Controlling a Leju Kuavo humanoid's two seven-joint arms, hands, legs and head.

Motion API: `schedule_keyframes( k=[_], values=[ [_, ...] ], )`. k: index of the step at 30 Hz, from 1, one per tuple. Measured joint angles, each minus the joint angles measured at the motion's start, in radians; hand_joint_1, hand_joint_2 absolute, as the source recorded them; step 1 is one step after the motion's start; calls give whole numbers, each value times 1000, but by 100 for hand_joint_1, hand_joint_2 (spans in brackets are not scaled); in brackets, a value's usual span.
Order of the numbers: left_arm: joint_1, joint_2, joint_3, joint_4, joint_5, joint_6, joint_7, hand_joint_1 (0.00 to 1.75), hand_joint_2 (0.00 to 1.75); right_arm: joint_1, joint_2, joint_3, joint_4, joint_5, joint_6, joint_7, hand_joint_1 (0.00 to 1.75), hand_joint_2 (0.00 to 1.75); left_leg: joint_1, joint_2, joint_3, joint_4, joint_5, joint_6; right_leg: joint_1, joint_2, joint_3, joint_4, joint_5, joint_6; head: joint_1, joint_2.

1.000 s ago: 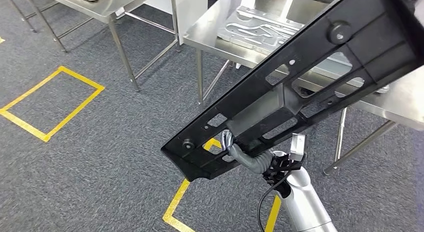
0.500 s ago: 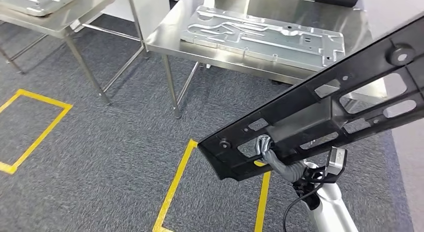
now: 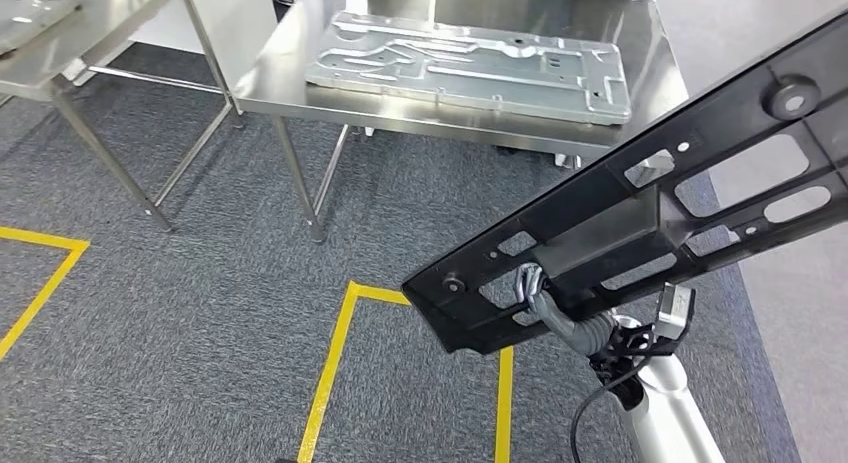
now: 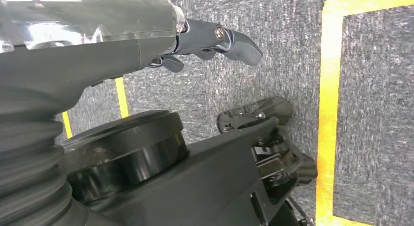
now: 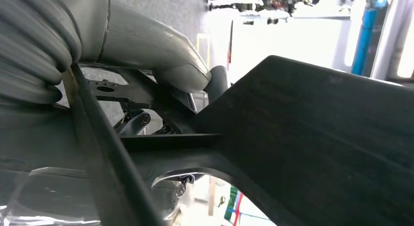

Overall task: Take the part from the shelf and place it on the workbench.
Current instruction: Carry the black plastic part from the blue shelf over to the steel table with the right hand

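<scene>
A long black part point(image 3: 640, 213) with cut-out windows and round bosses slants across the right of the head view, its low end toward the floor. My right hand point(image 3: 545, 308) grips it from below through one opening near that low end. The part's dark face point(image 5: 317, 148) looms close in the right wrist view, with my right hand point(image 5: 146, 45) wrapped around its frame. The steel workbench point(image 3: 655, 43) stands ahead, beyond the part. My left hand point(image 4: 215, 40) hangs over the grey carpet with the thumb out and nothing in it.
A large embossed silver plate point(image 3: 470, 53) lies on the workbench top. A second steel table point(image 3: 90, 33) stands at the far left. Yellow floor tape point(image 3: 335, 363) marks boxes on the grey carpet below. The workbench legs point(image 3: 300, 183) stand between me and the wall.
The whole picture has shifted, so the camera has moved: the workbench now sits more central and squarer to me. The black part stays in my right hand at the same slant.
</scene>
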Motion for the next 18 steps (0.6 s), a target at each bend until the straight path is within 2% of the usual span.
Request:
schedule_keyframes(
  k=[2, 3, 4, 6, 8, 9, 10, 11, 12, 13, 14, 15, 18],
  values=[
    [-1, 0, 0, 0, 0, 0, -1, 0, 175, -3, 0, 0, 3, 0, 0, 0, 175, 175, -2, 15, 4, -2, -5, -11, 0, 21, -2, -2, 1, -12, 0, 0],
    [-2, 0, 0, 0, 0, 0, -1, 0, 175, -3, 0, 0, 5, 0, 0, 0, 175, 175, 0, 10, 5, 3, -11, -17, -3, 31, -1, -5, 3, -17, 0, 0],
    [-3, 0, 0, 0, 1, 0, -1, 0, 175, -5, 0, 0, 5, 0, 0, 0, 175, 175, 1, -7, -2, 23, -25, -22, -6, 40, 1, -9, 4, -24, 0, 0],
    [-2, 1, 0, 0, 3, 1, -2, 0, 175, -10, 1, 0, 6, 1, 0, 2, 175, 175, 4, -55, -50, 127, -81, -29, -9, 58, 4, -12, 6, -32, 0, 0],
    [4, 2, 0, 0, 6, 3, -2, 0, 175, -14, 2, 3, 9, 3, -1, 4, 175, 175, 5, -74, -121, 264, -133, -32, -8, 80, 4, -10, 5, -36, 0, 0],
    [6, 2, 0, 0, 8, 5, -2, 0, 175, -15, 3, 4, 11, 5, -1, 6, 175, 175, 5, -76, -142, 297, -133, -32, -7, 89, 4, -9, 3, -37, 0, 0],
    [7, 3, 0, 0, 10, 7, -2, 0, 175, -16, 3, 6, 14, 7, -2, 8, 175, 175, 5, -76, -145, 289, -112, -30, -6, 98, 5, -6, 1, -38, 0, 0],
    [8, 4, 1, 0, 12, 8, -2, 0, 175, -18, 4, 6, 17, 8, -2, 9, 175, 175, 5, -77, -128, 240, -74, -28, -6, 106, 7, -4, -1, -37, 0, 0],
    [8, 4, 1, 0, 13, 9, -2, 0, 175, -21, 6, 7, 20, 8, -3, 10, 175, 175, 5, -80, -99, 167, -31, -23, -6, 112, 10, -1, -5, -35, 0, 0],
    [7, 5, 1, 0, 15, 10, -2, 0, 175, -25, 6, 7, 23, 8, -4, 11, 175, 175, 4, -85, -70, 98, 0, -18, -5, 119, 11, 3, -9, -31, 0, 0],
    [6, 5, 2, 0, 17, 11, -2, 0, 175, -29, 6, 7, 26, 8, -5, 11, 175, 175, 3, -90, -50, 49, 19, -13, -3, 123, 11, 6, -12, -27, 0, 0],
    [6, 5, 2, 0, 18, 12, -2, 0, 175, -32, 7, 8, 29, 8, -6, 12, 175, 175, 1, -94, -41, 25, 25, -8, -2, 125, 10, 8, -14, -22, 0, 0],
    [7, 5, 2, 0, 18, 15, -2, 0, 175, -40, 6, 8, 38, 8, -7, 14, 175, 175, -1, -94, -39, 14, 29, 9, -6, 121, 7, 9, -17, -3, 0, 0]
  ],
)
